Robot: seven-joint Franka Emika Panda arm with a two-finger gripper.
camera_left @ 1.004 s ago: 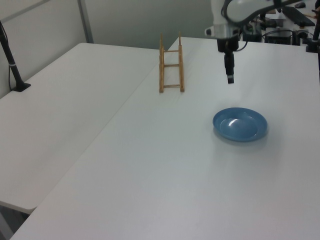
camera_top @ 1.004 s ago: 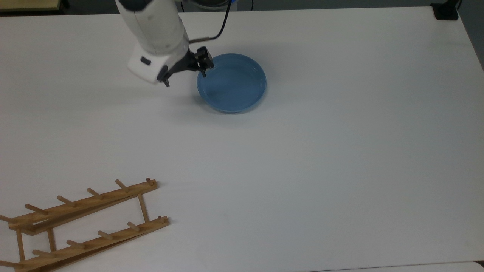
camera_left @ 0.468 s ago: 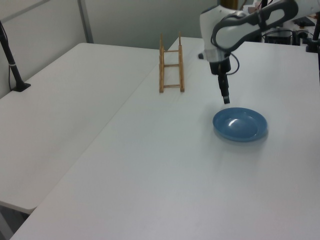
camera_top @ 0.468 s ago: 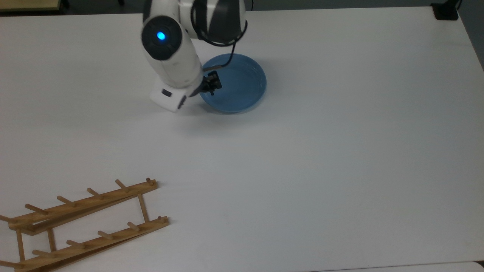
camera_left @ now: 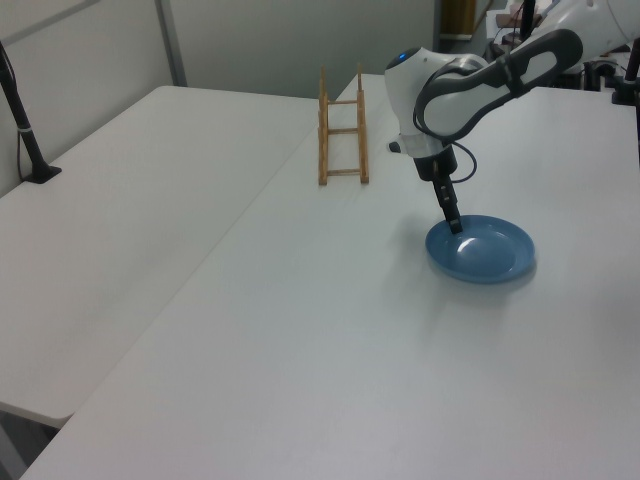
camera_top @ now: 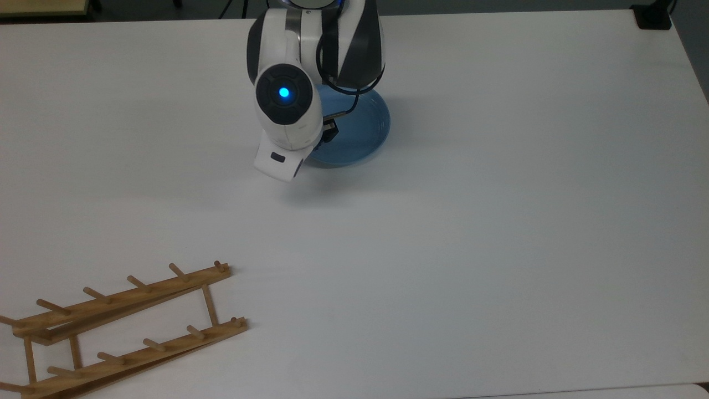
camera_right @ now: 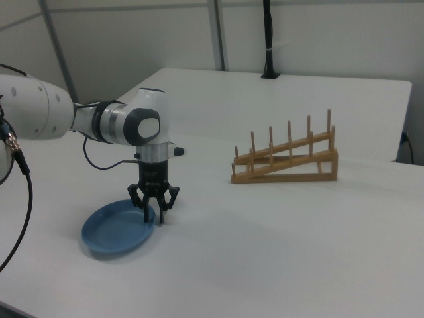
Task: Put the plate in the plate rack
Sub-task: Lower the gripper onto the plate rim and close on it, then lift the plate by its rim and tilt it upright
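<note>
My pincer (camera_right: 153, 216) straddles, fingers apart, the glossy light-blue plate's (camera_right: 112, 232) raised rim at its three o'clock in the right view.

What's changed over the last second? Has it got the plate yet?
The gripper has come down from above the table to the plate's rim, on the side facing the rack. Its fingers are open, one on each side of the rim, not yet closed. The plate lies flat where it was, and the rack has not moved.
</note>
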